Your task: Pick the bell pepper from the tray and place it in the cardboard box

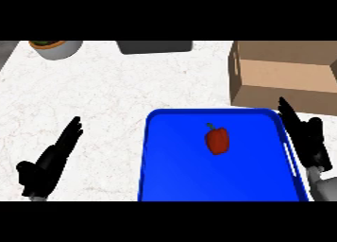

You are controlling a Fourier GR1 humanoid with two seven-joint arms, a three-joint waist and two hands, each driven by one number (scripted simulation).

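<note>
A: So, what is on the far left?

B: The left robot hand [51, 158] is there, low on the white tabletop [108, 94]. Its fingers are straight and close together, pointing up and a little right, and they hold nothing. Above it, at the top edge, stands a grey pot with a plant [56, 47], and to the right of that a dark grey object [155, 46], cut off by the edge.

A: And in the middle?

B: The blue tray [178, 175] lies there. The red bell pepper [217, 140] rests inside it, beyond its centre, with the green stem pointing up.

A: What is further right?

B: The right robot hand [307, 137] is at the tray's right rim, fingers straight and together, not touching the pepper. The open cardboard box [282, 97] stands just beyond the tray's far right corner.
</note>
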